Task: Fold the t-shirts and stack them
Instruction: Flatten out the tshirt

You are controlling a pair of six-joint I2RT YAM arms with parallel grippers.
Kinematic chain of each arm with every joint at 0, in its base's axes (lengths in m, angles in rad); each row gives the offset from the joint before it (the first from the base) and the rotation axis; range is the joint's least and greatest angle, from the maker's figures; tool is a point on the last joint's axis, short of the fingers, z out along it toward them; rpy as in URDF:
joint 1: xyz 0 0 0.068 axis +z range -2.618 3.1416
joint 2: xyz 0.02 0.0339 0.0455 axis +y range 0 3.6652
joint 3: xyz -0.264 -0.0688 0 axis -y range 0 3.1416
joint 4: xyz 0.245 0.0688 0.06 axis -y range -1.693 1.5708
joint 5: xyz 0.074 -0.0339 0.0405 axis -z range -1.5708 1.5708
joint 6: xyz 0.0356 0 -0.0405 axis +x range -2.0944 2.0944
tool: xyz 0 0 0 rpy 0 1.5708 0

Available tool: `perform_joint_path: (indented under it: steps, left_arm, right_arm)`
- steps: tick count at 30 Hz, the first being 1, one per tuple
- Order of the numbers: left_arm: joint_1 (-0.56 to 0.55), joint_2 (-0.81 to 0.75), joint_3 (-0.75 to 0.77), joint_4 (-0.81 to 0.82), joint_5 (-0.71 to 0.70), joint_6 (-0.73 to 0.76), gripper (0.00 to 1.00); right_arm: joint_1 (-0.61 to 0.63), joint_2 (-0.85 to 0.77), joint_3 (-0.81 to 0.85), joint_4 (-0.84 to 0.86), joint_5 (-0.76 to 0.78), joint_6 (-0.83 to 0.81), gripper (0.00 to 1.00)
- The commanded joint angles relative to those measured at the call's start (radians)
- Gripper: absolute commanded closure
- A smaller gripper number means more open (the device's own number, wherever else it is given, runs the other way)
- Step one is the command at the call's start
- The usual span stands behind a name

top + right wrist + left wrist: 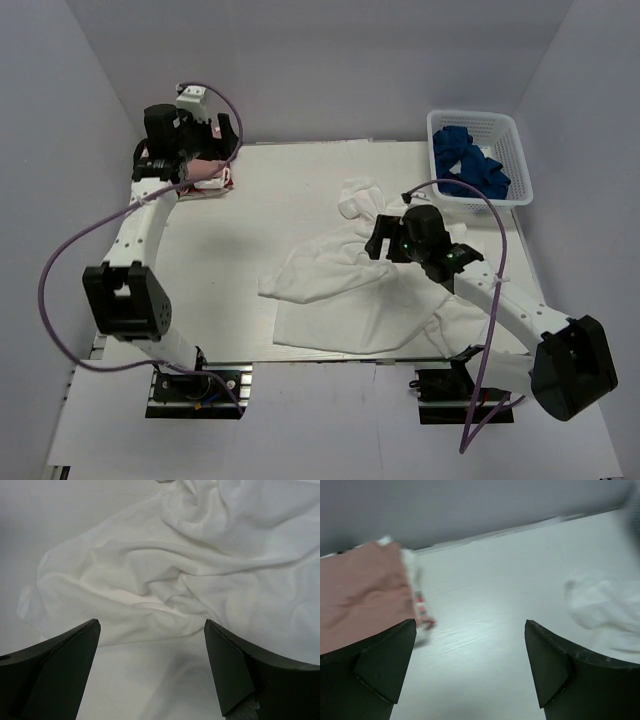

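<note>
A white counter fills most of the overhead view, with pale walls around it. The biggest thing on it is a large white t-shirt, unfolded and crumpled, spread over the right half of the counter from near the middle to the near edge. One bunched end of it reaches toward the far right. The right arm stretches over this shirt from the near right corner. Its tool hangs just above the rumpled white cloth with its two dark fingers wide apart and nothing between them. The left arm reaches to the far left corner. Its tool is also spread wide and grips nothing. It is poised high beside a small folded stack. At the far right edge stands a white plastic basket holding dark blue cloth. In the far left stack, a dusty-pink t-shirt lies folded on top. Under it is a white-and-red printed t-shirt, only its edge showing along the pink one's side. The stack lies well apart from the white shirt.
</note>
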Motion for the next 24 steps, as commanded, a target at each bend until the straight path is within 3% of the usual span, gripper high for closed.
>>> perform_joint_path:
  steps: [1, 4, 10, 13, 17, 24]
  left_arm:
    - [-0.071, -0.111, -0.187, 0.052, 0.267, -0.262, 0.01]
    - [-0.178, -0.235, -0.499, 0.244, 0.39, -0.376, 0.01]
    - [-0.415, -0.345, -0.765, 0.294, 0.429, -0.476, 0.01]
    - [-0.504, -0.329, -0.842, 0.318, 0.352, -0.49, 0.01]
    - [-0.554, -0.199, -0.834, 0.328, 0.318, -0.488, 0.01]
    - [-0.533, 0.053, -0.607, 0.084, -0.123, -0.489, 0.01]
  right_arm:
    - [-0.005, -0.057, -0.039, -0.064, 0.132, 0.086, 0.1]
    - [-0.014, -0.073, -0.068, -0.192, 0.237, 0.152, 0.1]
    - [-0.036, -0.053, -0.158, -0.253, 0.246, 0.195, 0.1]
    - [-0.037, -0.032, -0.183, -0.227, 0.231, 0.202, 0.1]
    - [-0.033, 0.001, -0.18, -0.143, 0.195, 0.128, 0.1]
    - [-0.019, 0.183, -0.062, -0.072, 0.224, 0.077, 0.1]
